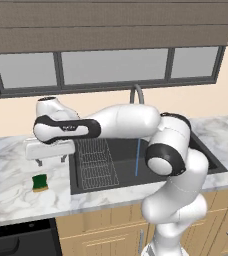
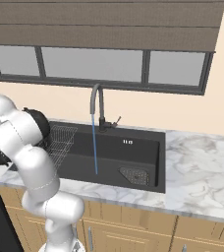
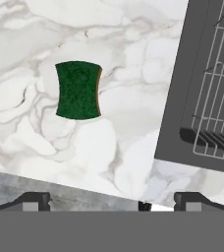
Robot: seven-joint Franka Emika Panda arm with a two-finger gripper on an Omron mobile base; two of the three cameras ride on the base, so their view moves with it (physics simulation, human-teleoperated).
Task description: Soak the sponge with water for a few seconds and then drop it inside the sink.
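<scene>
Sponge (image 3: 78, 90) on tabletop (image 3: 133, 74), offset from the wide-open hand (image 3: 111, 201) above; closing here risks missing it.

Open marble counter (image 3: 133, 59) around sponge (image 3: 78, 90); sink (image 3: 175, 113) rim beside.

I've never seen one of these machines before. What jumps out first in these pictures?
The big white robot arm stretches left across the matte black sink, where a thin light-blue stream of water falls from the dark curved faucet. Its open gripper hangs above a small green-topped sponge lying on the white marble counter, left of the sink.
</scene>
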